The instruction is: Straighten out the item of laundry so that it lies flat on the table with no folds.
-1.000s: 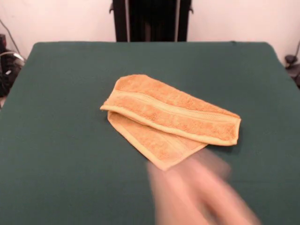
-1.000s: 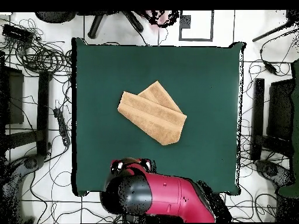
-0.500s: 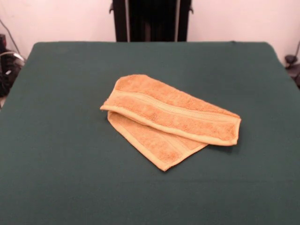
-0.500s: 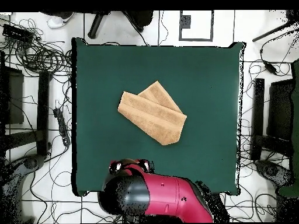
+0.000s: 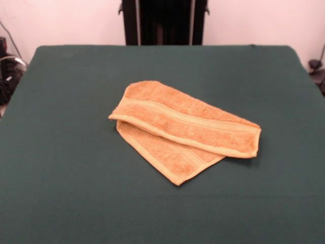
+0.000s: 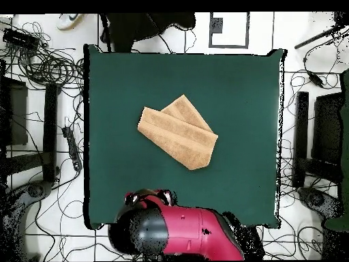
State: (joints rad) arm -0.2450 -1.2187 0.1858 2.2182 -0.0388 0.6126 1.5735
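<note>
The orange-tan towel (image 5: 185, 129) lies near the middle of the dark green table (image 5: 66, 168). It is folded over itself: a long upper layer with a ribbed band runs diagonally, and a corner of the lower layer sticks out toward the near edge. In the overhead view the towel (image 6: 178, 133) shows the same doubled shape on the table (image 6: 238, 82). The red and black arm (image 6: 180, 232) is drawn back over the table's bottom edge, apart from the towel. Its gripper shows only in the overhead view.
The black pedestal (image 5: 163, 21) stands behind the table's far edge. Cables and dark stands (image 6: 41, 68) surround the table on the floor. A person's dark shape (image 6: 146, 26) and a light shoe (image 6: 68, 20) show at the top edge of the overhead view.
A blurred hand at the table's near edge in the front view one second ago has gone. The towel has not moved. The arm has shifted slightly left in the overhead view.
</note>
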